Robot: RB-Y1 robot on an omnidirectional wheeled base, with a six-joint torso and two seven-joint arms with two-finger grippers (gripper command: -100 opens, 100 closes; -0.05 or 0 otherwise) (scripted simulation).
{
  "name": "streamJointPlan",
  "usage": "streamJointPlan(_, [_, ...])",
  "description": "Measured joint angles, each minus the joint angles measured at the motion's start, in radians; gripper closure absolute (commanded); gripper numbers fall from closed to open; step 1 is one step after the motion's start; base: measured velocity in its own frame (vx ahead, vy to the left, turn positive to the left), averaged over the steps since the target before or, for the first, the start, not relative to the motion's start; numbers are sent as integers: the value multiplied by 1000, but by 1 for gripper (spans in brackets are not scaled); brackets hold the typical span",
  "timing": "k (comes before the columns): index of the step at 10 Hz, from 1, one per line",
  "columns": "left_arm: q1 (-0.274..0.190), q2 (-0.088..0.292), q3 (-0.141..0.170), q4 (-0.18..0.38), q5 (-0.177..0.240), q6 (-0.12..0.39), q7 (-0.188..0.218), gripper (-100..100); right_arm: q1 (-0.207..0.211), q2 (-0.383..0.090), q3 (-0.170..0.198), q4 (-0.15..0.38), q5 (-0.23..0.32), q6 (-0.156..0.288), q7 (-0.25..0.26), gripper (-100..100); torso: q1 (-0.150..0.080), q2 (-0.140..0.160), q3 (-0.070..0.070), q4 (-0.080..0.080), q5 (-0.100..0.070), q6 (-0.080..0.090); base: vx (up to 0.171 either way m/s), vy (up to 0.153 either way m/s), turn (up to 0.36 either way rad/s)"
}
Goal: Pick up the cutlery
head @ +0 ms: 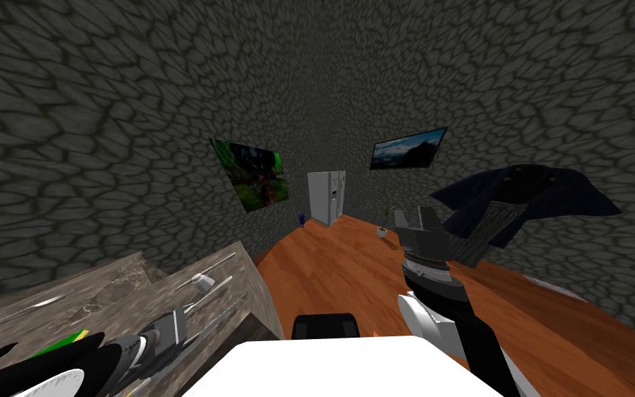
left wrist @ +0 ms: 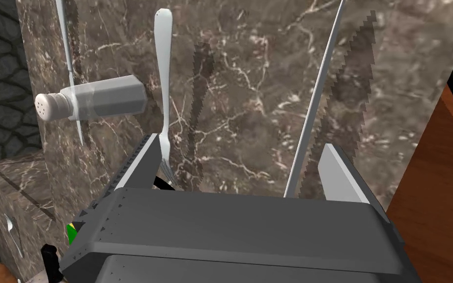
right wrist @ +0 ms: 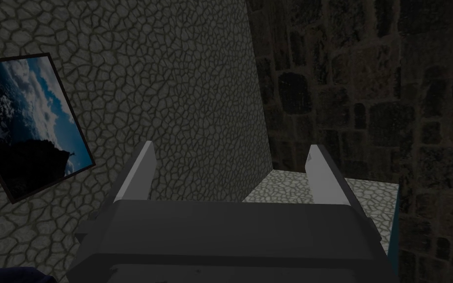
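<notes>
A silver fork (left wrist: 163,83) lies on the brown marble counter (left wrist: 250,73), its tines just inside one finger (left wrist: 139,164) of my left gripper (left wrist: 240,169). A long thin knife (left wrist: 316,98) lies just inside the other finger (left wrist: 341,172). The left gripper hangs open over the counter, holding nothing; in the head view the left gripper (head: 171,329) is at the counter's near right part. Another utensil (left wrist: 66,44) lies beyond the shaker. My right gripper (head: 419,219) is raised over the floor, and in its wrist view the right gripper (right wrist: 230,172) is open and empty.
A pale shaker (left wrist: 93,98) stands upright beside the fork's handle. The counter's edge (head: 257,276) drops to a wood floor (head: 350,269). A green thing (head: 68,341) sits near my left forearm. A dark blue draped shape (head: 523,196) stands at the right, a white fridge (head: 326,196) far back.
</notes>
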Motion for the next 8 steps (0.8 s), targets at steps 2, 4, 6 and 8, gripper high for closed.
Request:
streamJointPlan(2, [15,9,6,17,11,58,7,-100,0,0,0,0,0,0,0,0,2,-1,0,0,0,0,35,43,-102])
streamJointPlan(4, [21,13,7,28,14,105,8,-100,0,0,0,0,0,0,0,0,0,1,0,0,0,-1,18,22,-52])
streamJointPlan(6, [36,19,13,46,25,154,7,-100,0,0,0,0,0,0,0,0,0,0,0,0,0,0,29,29,-104])
streamJointPlan(8, [59,14,11,50,26,203,10,-100,0,0,0,0,0,0,0,0,1,0,0,0,0,-1,26,39,-88])
